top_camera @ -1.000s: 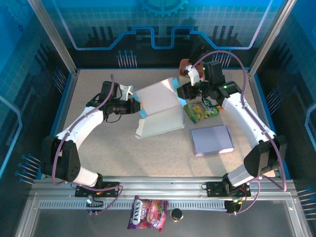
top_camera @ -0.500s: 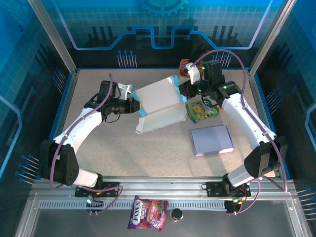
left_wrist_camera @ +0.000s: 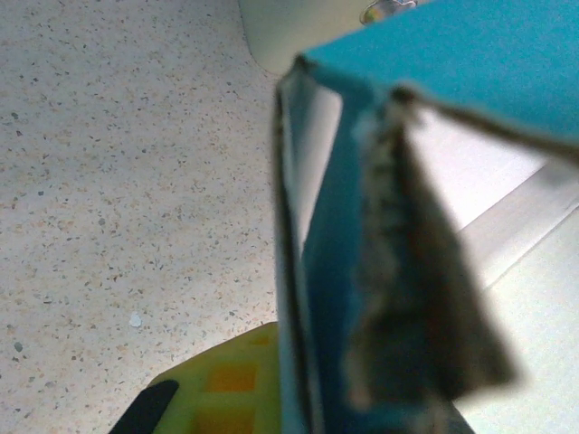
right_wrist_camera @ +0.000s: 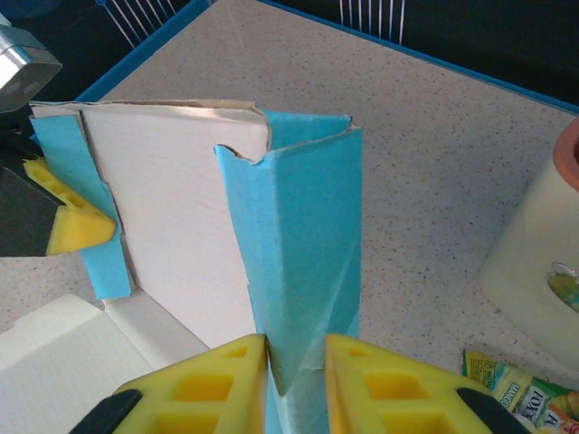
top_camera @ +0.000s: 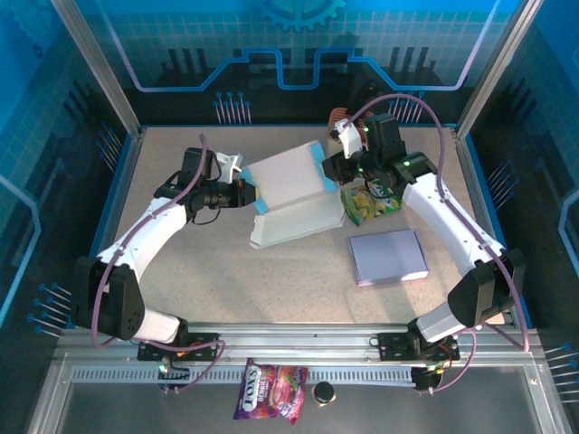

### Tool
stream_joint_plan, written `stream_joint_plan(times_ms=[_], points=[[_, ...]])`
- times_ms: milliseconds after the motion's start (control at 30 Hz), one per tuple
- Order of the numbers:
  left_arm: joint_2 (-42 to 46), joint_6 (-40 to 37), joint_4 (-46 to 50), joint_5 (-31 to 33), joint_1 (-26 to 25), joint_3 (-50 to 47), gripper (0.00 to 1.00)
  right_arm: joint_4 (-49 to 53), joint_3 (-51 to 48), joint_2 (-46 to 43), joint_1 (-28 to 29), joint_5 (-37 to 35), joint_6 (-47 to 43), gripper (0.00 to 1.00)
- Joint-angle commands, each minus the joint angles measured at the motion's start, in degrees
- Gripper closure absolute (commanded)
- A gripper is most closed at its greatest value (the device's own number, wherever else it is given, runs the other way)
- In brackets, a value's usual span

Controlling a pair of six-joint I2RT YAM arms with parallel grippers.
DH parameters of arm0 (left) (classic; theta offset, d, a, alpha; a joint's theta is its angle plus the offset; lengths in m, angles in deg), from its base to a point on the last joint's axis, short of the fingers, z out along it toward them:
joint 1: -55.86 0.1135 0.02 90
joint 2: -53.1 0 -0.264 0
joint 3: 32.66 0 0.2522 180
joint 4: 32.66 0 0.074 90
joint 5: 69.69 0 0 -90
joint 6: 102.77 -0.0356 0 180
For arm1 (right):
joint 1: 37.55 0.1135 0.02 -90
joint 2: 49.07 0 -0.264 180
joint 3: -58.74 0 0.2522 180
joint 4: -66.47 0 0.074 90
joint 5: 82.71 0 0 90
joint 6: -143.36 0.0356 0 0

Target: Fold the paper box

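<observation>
While the white-and-blue paper box is pinched by the left pincer, side-flap creasing is judged next.

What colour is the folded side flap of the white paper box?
Light blue flap; right wrist view shows it best.

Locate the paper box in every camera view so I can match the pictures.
Top external: paper box at table centre, between the two arms.
Left wrist: paper box close up, blue edge running down mid-frame.
Right wrist: paper box centre-left, white panel with blue flap.
Shared landmark: the left end effector clamped on the box's left edge; its yellow pad sits left in the right wrist view, bottom in the left wrist view.
</observation>
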Motion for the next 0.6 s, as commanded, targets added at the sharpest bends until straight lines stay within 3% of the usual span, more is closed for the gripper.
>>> stream_joint_plan(times_ms=[0,267,433,567], points=[[2.33,-1.00,-0.53,-1.29,-0.07,0.73,1.00,1.03,0.43,0.38,1.87,-4.43,-0.40,0.76],[2.69,-1.52,0.35,-1.03,-0.14,0.78,1.00,1.76,3.59,3.73,5.39,-14.37,-1.55,0.68],[2.37,-1.61,0.73,-0.78,-0.27,1.17,1.00,2.38,5.49,5.38,7.07,-21.12,-1.37,0.77],[1.95,-1.59,0.87,-0.01,-0.86,1.51,1.00,4.30,7.57,7.45,10.14,-30.92,1.10,0.86]])
